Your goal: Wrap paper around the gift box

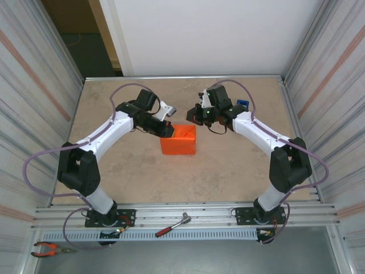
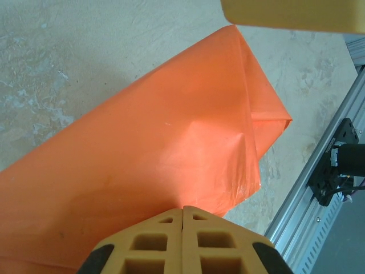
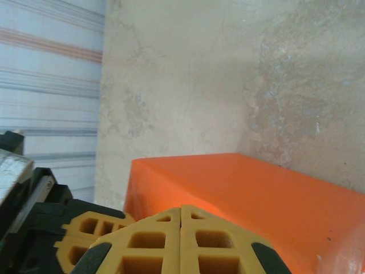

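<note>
End folding appears in hand: the paper, apparently round the gift box, has the left gripper clenched empty on its far-left corner, the right gripper clenched empty just beyond its far edge; next, crease loose flaps

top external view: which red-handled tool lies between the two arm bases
The silver ratchet with a red grip, on the aluminium rail; the red-handled pliers lie off in the near left corner.

Left gripper: jaws pressed together, tips just beside the paper, orange and creased. Beige table. Blurred yellow block, possibly a finger.
</note>
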